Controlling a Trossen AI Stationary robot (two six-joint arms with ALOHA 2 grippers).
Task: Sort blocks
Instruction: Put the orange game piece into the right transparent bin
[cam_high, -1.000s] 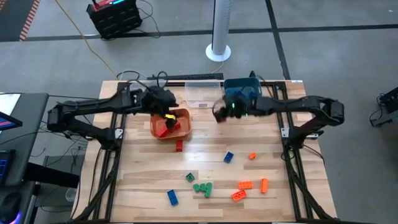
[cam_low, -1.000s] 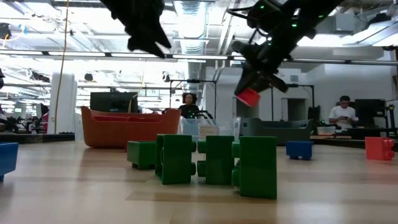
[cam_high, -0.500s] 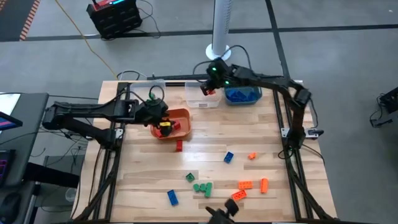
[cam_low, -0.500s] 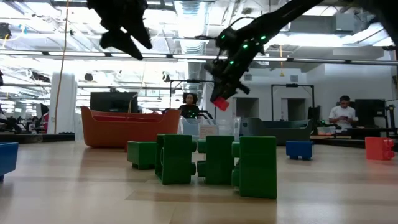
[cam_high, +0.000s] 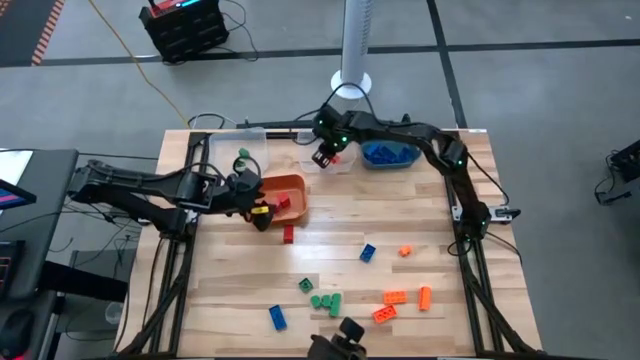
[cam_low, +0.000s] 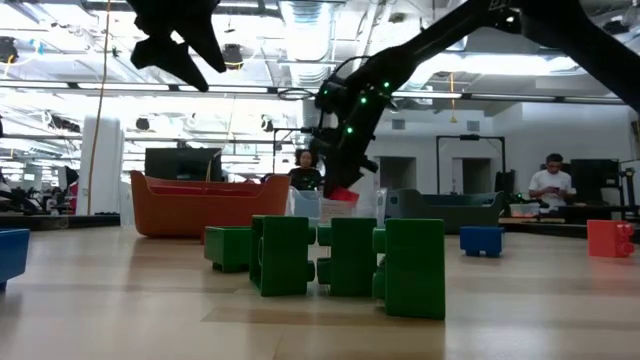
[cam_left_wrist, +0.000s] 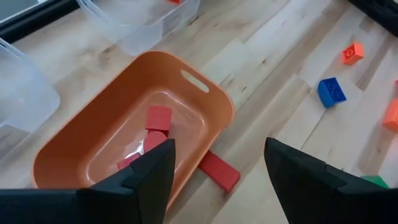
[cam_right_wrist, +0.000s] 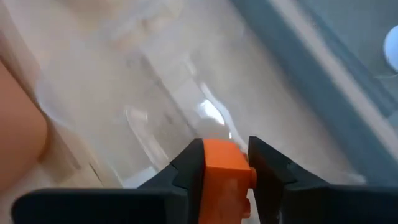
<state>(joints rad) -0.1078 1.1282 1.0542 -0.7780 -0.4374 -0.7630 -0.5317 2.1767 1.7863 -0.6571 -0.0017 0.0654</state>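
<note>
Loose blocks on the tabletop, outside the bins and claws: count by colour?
Orange blocks: 4
Green blocks: 4
Blue blocks: 2
Red block: 1
Total: 11

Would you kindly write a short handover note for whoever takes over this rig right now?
Right gripper: over the clear bin, fingers on an orange block.
Left gripper: open, empty, above the orange bin.
Done: red blocks in the orange bin; blue ones in the teal bin.
Left: one red block beside the orange bin, plus loose blue, green and orange blocks on the table.
</note>
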